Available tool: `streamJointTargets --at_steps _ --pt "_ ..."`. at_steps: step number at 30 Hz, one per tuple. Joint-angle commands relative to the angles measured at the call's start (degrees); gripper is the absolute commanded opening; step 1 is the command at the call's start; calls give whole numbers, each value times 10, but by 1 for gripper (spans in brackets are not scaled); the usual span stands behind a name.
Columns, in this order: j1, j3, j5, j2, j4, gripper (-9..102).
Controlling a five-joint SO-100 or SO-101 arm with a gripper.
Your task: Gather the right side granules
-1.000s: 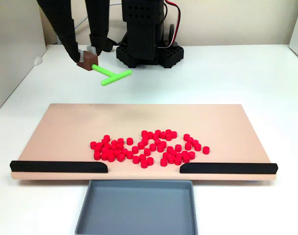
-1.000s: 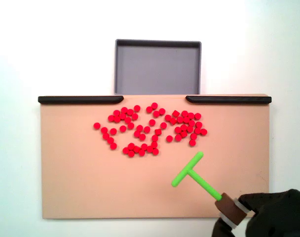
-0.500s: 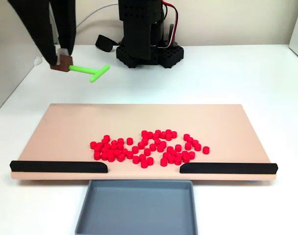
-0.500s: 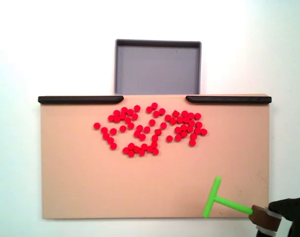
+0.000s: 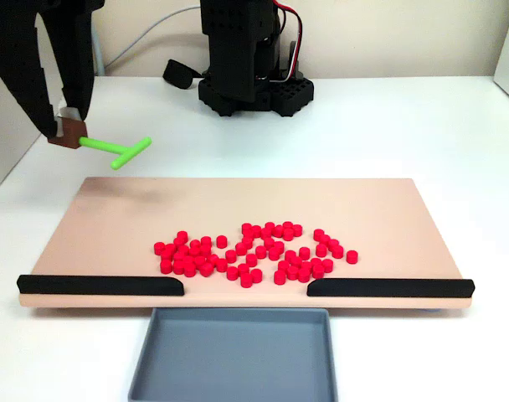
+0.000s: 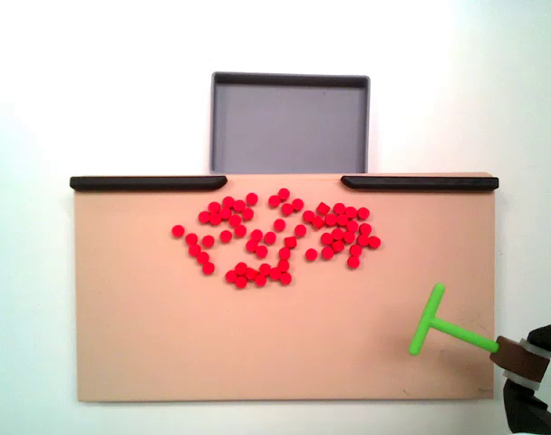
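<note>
Dozens of small red granules (image 5: 254, 251) lie in a loose band across the middle of the pink board (image 5: 112, 218), near its strip edge; from above the granules (image 6: 275, 237) spread in several clumps. My gripper (image 5: 66, 126) hangs at the far left, shut on the brown block (image 5: 68, 136) that carries the green T-shaped pusher (image 5: 116, 149). From above, the gripper (image 6: 526, 364) sits past the board's right edge, and the pusher (image 6: 436, 327) reaches in over the board's (image 6: 149, 344) lower right part. The pusher is well apart from the granules.
Two long black strips (image 5: 100, 285) (image 5: 388, 287) line the board's near edge with a gap between them. A grey tray (image 5: 233, 352) lies just beyond that gap, also seen from above as the tray (image 6: 289, 122). The arm's black base (image 5: 250, 67) stands behind the board.
My gripper has carried the pusher sideways, leftward in the front view and rightward from above, toward the board's edge. The pusher's crossbar has turned. The granules have not moved.
</note>
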Motion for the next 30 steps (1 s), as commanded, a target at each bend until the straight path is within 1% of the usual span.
streamJointTargets --at_steps 1,8,24,30 --pt "0 -35 -308 -6 2 0" --pt "-11 -83 -320 -55 2 0" --pt "-27 -170 -307 -161 1 0" --pt "-26 -172 -306 -175 1 0"
